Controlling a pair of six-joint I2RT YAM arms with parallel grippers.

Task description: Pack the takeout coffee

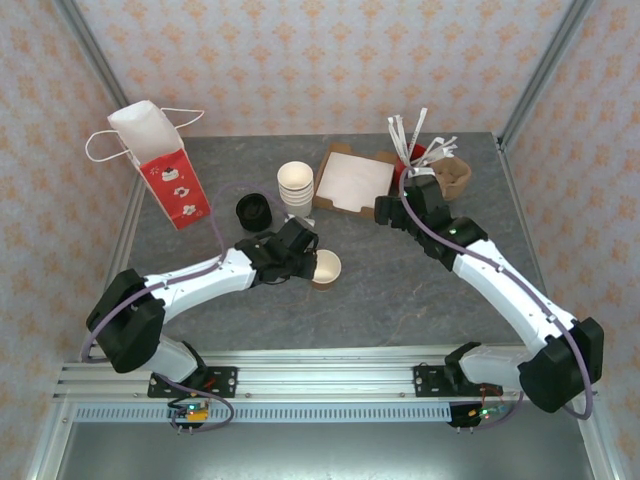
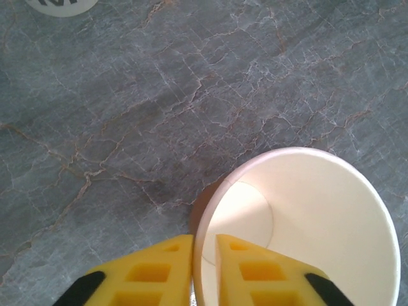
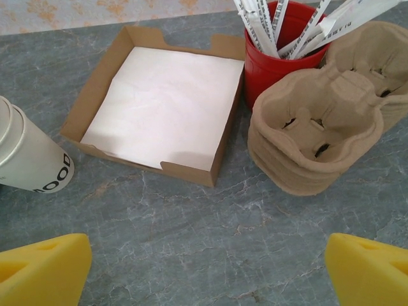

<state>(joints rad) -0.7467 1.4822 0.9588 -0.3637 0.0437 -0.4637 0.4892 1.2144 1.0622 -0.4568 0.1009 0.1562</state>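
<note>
A grey stone table (image 1: 400, 300) holds a coffee-packing set-up, seen from above, with two white robot arms reaching in from its near edge.

At the far left corner a red and white gift bag (image 1: 165, 165) stands upright with its mouth open, ready to take something from above. Near the middle of the far edge lies a shallow cardboard tray of napkins (image 1: 350, 180). Just beside it, toward the far right corner, sits a stack of moulded pulp cup carriers (image 1: 452, 178). A red cup of wrapped stirrers (image 1: 415, 150) touches the carriers at the back.

A stack of lidless cups (image 1: 295, 185) stands left of the tray. A short stack of black lids (image 1: 253, 210) sits nearer the bag.

The takeout coffee cup (image 1: 326, 268), tan-brown outside and white inside, stands upright at the table's centre with no lid on it. It looks empty. The left gripper (image 1: 305, 262) is slightly open around its rim, one yellow finger inside the wall and one outside. Closing there would probably steady or carry the cup, but it would be in the way of fitting a lid.

The right gripper (image 3: 207, 268) hovers with its fingers spread wide and empty above bare table in front of the tray and carriers.
</note>
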